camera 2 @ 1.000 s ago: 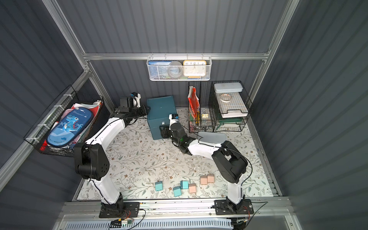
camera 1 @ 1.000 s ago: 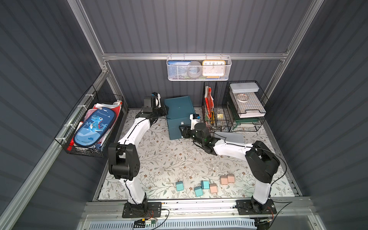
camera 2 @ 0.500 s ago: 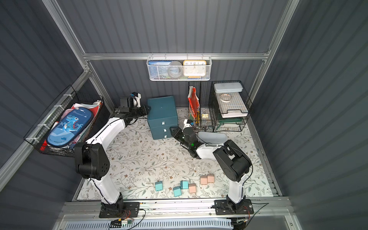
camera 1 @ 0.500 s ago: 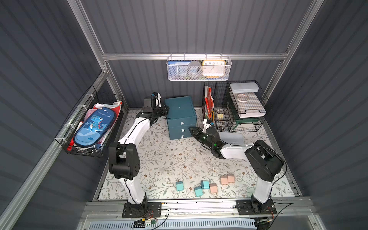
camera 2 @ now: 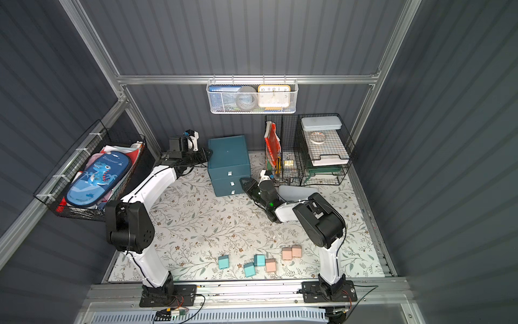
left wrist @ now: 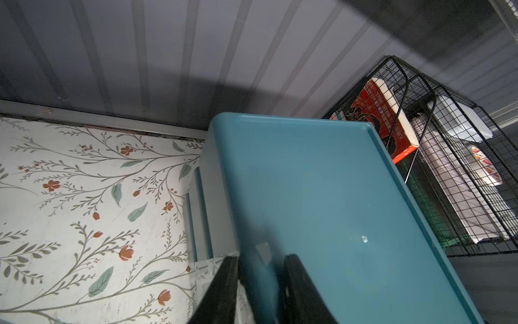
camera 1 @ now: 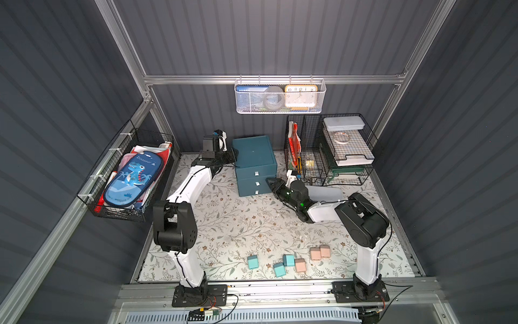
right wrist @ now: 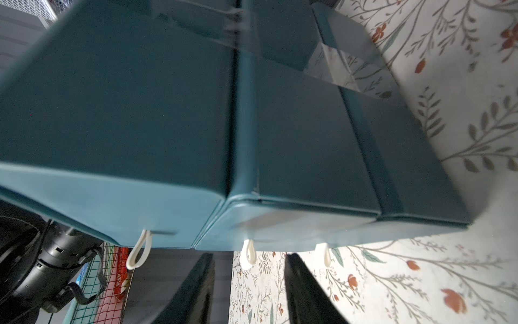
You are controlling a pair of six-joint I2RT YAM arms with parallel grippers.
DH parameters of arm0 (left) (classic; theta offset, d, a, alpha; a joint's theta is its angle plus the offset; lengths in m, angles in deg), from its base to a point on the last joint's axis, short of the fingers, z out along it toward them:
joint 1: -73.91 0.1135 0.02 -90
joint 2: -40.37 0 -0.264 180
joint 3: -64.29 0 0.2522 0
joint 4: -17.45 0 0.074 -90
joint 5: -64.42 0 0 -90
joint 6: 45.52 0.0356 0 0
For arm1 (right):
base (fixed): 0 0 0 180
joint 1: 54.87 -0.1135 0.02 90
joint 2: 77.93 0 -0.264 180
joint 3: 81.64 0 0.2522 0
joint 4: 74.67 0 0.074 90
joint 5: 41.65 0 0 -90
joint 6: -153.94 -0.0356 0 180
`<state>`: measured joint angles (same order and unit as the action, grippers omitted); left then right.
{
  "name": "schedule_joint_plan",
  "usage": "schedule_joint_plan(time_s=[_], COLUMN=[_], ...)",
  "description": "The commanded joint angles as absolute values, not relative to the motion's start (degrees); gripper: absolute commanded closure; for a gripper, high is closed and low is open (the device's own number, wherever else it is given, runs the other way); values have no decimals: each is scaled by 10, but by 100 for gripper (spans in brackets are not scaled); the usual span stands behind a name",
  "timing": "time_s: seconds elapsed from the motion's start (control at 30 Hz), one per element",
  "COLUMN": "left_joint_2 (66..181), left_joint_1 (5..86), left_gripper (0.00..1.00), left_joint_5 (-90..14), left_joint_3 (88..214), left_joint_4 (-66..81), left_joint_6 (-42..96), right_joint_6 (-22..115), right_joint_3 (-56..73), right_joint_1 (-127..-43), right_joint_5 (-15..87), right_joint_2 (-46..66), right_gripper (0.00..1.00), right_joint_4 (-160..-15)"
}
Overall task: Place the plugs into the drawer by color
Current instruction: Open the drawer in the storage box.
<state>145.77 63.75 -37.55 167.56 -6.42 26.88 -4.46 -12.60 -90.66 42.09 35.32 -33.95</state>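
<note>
The dark teal drawer [camera 1: 253, 165] [camera 2: 228, 161] stands at the back with all three fronts pushed in, white tabs [right wrist: 248, 255] showing. My left gripper [camera 1: 233, 156] [left wrist: 260, 277] is shut on the cabinet's upper left edge, which lies between its fingers. My right gripper [camera 1: 270, 182] [right wrist: 249, 280] hangs open just in front of the middle tab, holding nothing. Near the front edge lie three light blue plugs [camera 1: 252, 262] [camera 1: 288, 260] [camera 1: 279, 270] and three peach pink plugs [camera 1: 300, 265] [camera 1: 315, 253] [camera 1: 325, 250], loose on the floral mat.
A black wire rack [camera 1: 328, 151] with a pale grey-blue case [camera 1: 343, 123] on top stands right of the cabinet, close behind my right wrist. A white mesh basket [camera 1: 279, 96] hangs on the back wall. A side basket holds a dinosaur pencil case [camera 1: 131, 176].
My right gripper was against the drawer front a second ago; it has drawn back to the right and its jaws stand a little wider. The left arm has not moved.
</note>
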Motion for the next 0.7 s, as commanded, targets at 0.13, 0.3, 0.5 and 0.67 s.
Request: schedule_joint_plan(time_s=[0.13,0.3,0.5,0.67], left_joint_2=[1495,1495,1495,1491], left_joint_1=[622,622,617,614], left_gripper=[69,69,69,69], left_joint_5=[-411,-411,-408,-409], left_joint_3=[1650,1649,1644,1645], left_joint_4=[-146,-143,-139,-144], left_joint_6=[278,275,273,275], right_joint_6=[-67,-83,-125,-131], right_joint_3=[-96,-89,-69,-52], right_joint_1=[-908,-921,-931,-937], right_joint_5=[383,385,390,397], right_joint_2=[391,405,433,445], right_gripper=[54,54,54,54], right_joint_4=[-320,-302,-265,-272])
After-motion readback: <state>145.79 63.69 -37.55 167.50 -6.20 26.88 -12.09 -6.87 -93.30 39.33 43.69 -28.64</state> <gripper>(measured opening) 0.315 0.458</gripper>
